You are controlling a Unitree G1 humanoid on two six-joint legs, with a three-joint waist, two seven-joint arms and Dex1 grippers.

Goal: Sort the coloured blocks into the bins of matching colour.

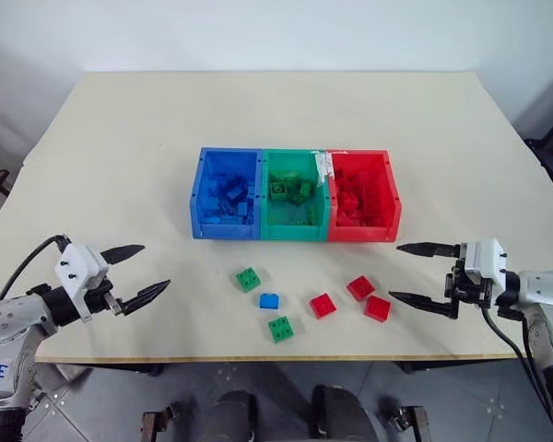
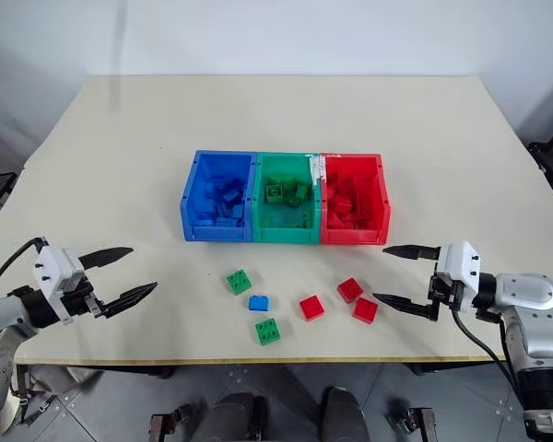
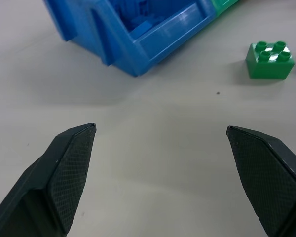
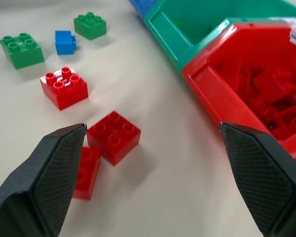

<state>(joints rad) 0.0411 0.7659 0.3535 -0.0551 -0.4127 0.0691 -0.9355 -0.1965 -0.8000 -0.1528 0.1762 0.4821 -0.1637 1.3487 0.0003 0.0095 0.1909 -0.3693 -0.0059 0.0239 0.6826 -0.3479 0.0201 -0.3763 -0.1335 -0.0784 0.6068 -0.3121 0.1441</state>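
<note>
6 loose blocks sit lower center, below the bins.
Left gripper and right gripper both spread wide, holding nothing.

Six loose blocks lie before the bins.

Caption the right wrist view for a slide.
Open right claw hovers over three red blocks beside the red bin.
</note>
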